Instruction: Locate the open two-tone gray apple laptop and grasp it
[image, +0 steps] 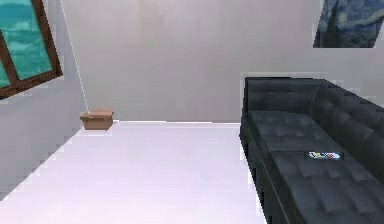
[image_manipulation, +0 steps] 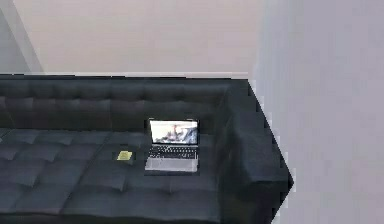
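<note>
An open laptop (image_manipulation: 172, 146) with a grey body, dark keyboard and lit screen rests on the seat of a black tufted sofa (image_manipulation: 60, 110), toward the arm side view's right, close to the sofa's armrest (image_manipulation: 256, 150). Its screen faces the front of the seat. Just left of it lies a small yellowish flat thing (image_manipulation: 124, 156).
In the forward view the black sofa (image: 330, 110) runs along the right, with a small flat multicoloured thing (image: 324, 155) on its seat. A brown cardboard box (image: 97, 120) sits on the floor by the far wall. A window (image: 25, 45) is at left, a painting (image: 350, 20) at upper right.
</note>
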